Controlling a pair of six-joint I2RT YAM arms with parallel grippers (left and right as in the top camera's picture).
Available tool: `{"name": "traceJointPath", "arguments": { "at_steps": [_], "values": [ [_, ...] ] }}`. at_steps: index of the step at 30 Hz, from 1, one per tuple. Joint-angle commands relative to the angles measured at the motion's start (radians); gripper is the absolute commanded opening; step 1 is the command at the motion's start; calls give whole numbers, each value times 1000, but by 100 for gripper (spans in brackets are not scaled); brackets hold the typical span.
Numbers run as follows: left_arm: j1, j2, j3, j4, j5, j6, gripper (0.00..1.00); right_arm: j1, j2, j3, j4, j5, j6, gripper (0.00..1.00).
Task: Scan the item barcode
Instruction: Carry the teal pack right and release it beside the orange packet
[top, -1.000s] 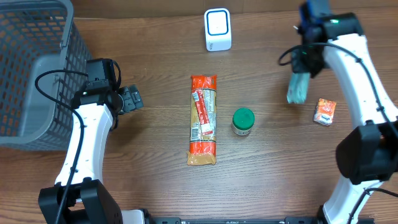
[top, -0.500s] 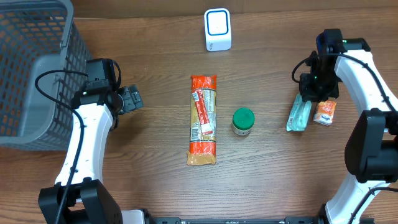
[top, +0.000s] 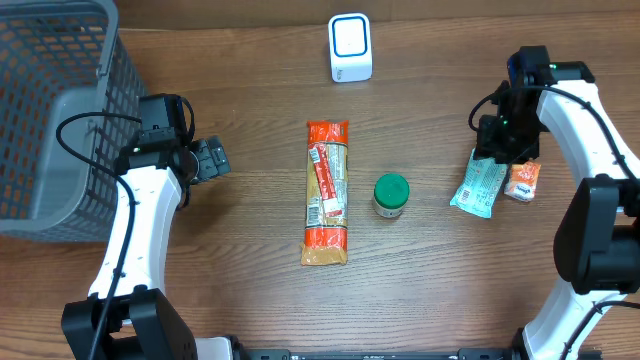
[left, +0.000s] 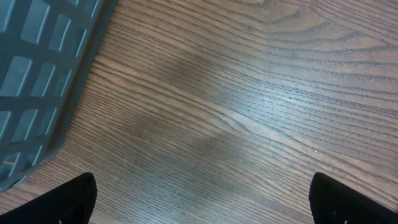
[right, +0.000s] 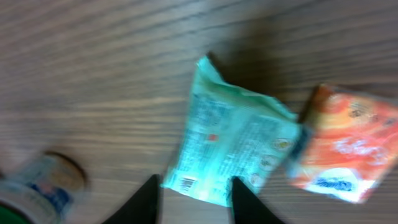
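A teal packet (top: 478, 187) lies flat on the table, with a small barcode at its near corner in the right wrist view (right: 233, 146). It lies beside a small orange packet (top: 521, 181) (right: 342, 149). My right gripper (top: 505, 140) (right: 194, 196) hovers over the teal packet's end, jaws open and straddling its edge without pinching it. The white scanner (top: 350, 47) stands at the back centre. My left gripper (top: 210, 160) (left: 202, 205) is wide open over bare wood beside the basket.
A long orange pasta packet (top: 326, 192) and a green-lidded jar (top: 391, 195) (right: 31, 186) lie mid-table. A grey mesh basket (top: 50, 120) (left: 37, 62) fills the far left corner.
My right arm brought the teal packet down from the air to the table beside the small orange packet. Its jaws opened and the packet fell flat. The left arm has not moved.
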Motion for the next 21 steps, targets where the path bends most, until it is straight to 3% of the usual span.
{"name": "traceJointPath", "arguments": {
  "at_steps": [1,13,21],
  "values": [
    [-2,-16,15,0,1,22,100,39,-3,-32,29,-72,34,21],
    [-2,-16,15,0,1,22,100,121,-3,-244,299,10,128,19],
    [-2,-16,15,0,1,22,100,110,-3,-257,241,207,149,19]
  ]
}}
